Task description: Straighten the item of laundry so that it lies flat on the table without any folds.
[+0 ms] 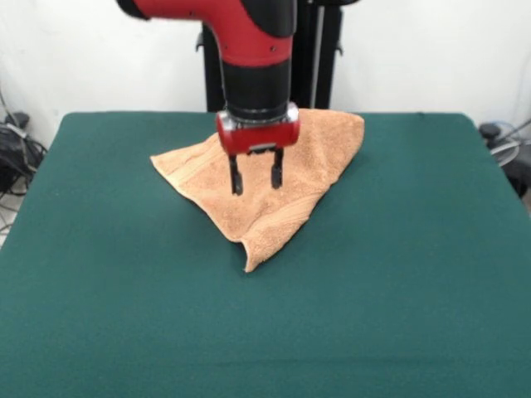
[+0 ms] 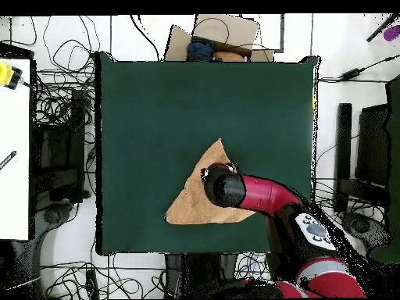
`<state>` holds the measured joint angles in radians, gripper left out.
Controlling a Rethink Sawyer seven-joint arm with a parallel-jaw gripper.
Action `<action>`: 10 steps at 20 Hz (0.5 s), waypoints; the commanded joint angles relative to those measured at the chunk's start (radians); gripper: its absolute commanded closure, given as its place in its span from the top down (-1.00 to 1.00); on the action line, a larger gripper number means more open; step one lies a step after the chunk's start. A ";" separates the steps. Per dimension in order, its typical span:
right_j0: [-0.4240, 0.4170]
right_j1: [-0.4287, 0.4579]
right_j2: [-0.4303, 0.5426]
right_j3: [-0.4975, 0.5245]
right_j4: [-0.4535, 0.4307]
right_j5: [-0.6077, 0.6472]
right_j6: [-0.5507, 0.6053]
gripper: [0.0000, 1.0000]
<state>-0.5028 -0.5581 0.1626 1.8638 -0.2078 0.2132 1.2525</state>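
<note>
Arm vertical, tool (image 1: pixel 255 180) spread, seemingly just above folded towel (image 1: pixel 282 207).

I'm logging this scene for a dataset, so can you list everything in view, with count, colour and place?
towel: one, orange-tan, folded into a rough triangle on the table's far half in the front view, one corner pointing toward the camera.
table: one, dark green top, filling most of the front view.
cables: many, black, on the floor round the table in the overhead view.
cardboard box: one, brown, at the table's edge opposite the robot.
arm: one, red and black, reaching over the towel.
gripper: one, black fingers apart, just above the towel's middle.
</note>
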 commanded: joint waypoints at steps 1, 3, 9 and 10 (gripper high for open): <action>0.006 0.161 0.002 -0.006 -0.032 -0.124 0.185 1.00; 0.034 0.204 -0.025 -0.011 -0.035 -0.193 0.202 1.00; 0.055 0.351 -0.047 -0.054 -0.028 -0.388 0.220 1.00; 0.055 0.369 -0.046 -0.063 -0.024 -0.401 0.218 1.00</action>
<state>-0.4905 -0.4199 0.1509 1.8799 -0.2154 -0.0446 1.2525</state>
